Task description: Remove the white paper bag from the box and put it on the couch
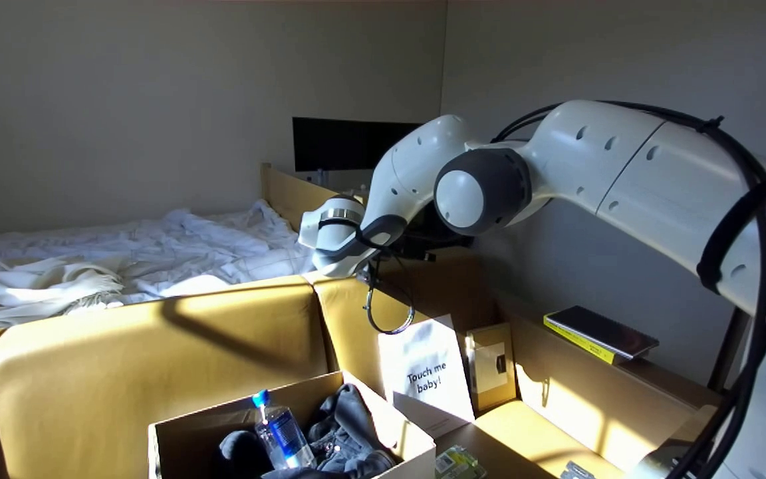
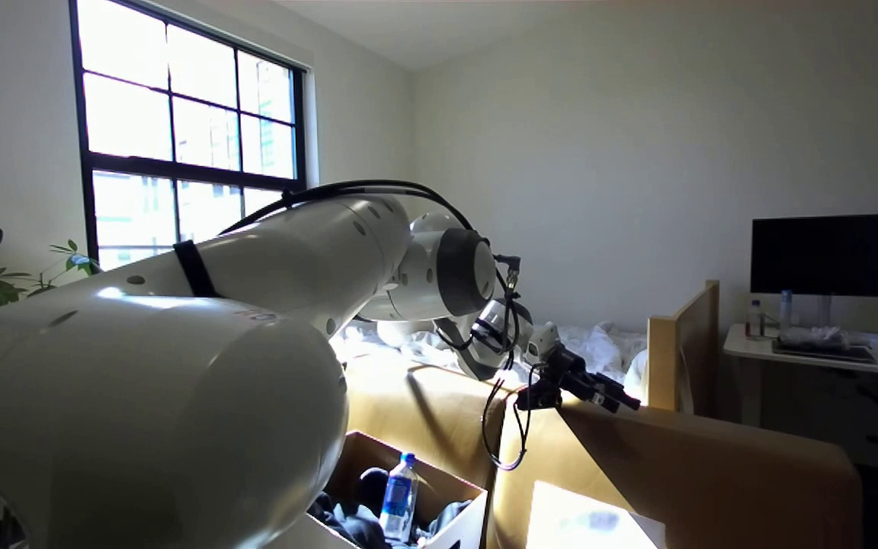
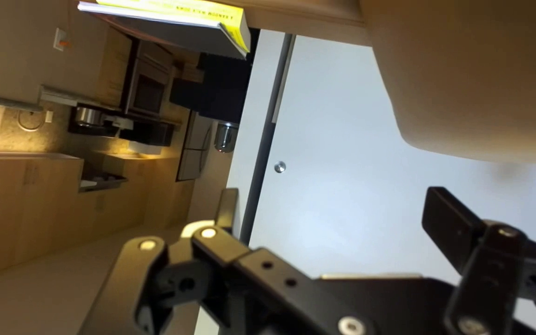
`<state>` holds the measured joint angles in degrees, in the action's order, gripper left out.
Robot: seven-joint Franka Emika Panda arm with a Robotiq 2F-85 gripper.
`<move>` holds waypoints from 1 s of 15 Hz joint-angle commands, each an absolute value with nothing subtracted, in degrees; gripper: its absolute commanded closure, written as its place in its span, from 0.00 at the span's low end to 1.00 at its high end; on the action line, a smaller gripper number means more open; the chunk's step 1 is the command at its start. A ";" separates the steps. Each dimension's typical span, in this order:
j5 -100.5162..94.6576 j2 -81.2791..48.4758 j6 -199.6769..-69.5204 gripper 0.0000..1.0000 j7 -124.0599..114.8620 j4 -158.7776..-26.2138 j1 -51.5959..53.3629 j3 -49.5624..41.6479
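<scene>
near the couch (image 1: pixel 124 366), fingers (image 3: pixel 452 225) wide apart

Blown-out window (image 2: pixel 195 133), hard shadows across sunlit couch (image 1: pixel 157 366), glare on white paper bag (image 2: pixel 572 522)

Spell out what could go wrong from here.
The hanging cable loop looks close to the white paper bag and might snag or topple it on the couch. The open tool seems near the couch's back and could bump it if lowered. Swinging low over the box might knock the bottle inside.
</scene>
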<state>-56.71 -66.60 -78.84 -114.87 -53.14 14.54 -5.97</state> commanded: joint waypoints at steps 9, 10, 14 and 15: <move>-72.36 -43.70 -80.72 0.00 -117.70 -76.92 20.23 -6.65; -73.40 -41.32 -81.23 0.00 -118.62 -78.95 20.26 -5.79; -74.53 -37.40 -89.18 0.00 -117.14 -86.83 17.62 -0.21; -73.45 -39.75 -86.36 0.00 -113.35 -85.37 17.85 0.31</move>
